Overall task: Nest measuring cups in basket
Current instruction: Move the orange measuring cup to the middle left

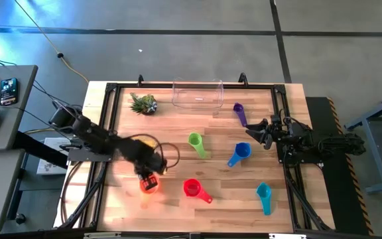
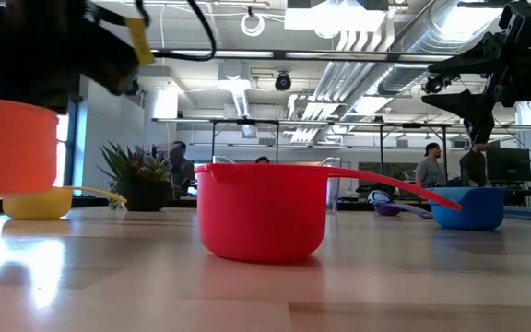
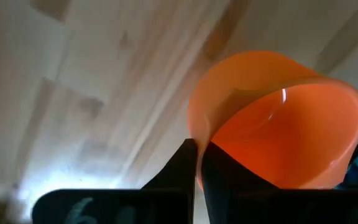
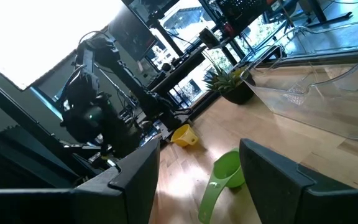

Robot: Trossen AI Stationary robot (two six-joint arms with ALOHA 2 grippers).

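The left tool (image 1: 150,180) is pinching the wall of the orange cup (image 1: 149,184) at about 7 o'clock on the tabletop (image 1: 178,212); in the low view the cup hangs clear of the wood. The right tool (image 1: 257,131) waits at 3 o'clock with its fingers spread and nothing between them. The clear basket (image 1: 197,95) at 12 o'clock looks empty, so I judge that no cup has been nested yet. Left to gather: the red cup (image 1: 192,188) near 6 o'clock, the green cup (image 1: 196,143) at the centre, the blue cup (image 1: 241,152), the teal cup (image 1: 264,194), the purple cup (image 1: 239,110) and the yellow cup (image 2: 37,203), mostly hidden under the left arm in the high view
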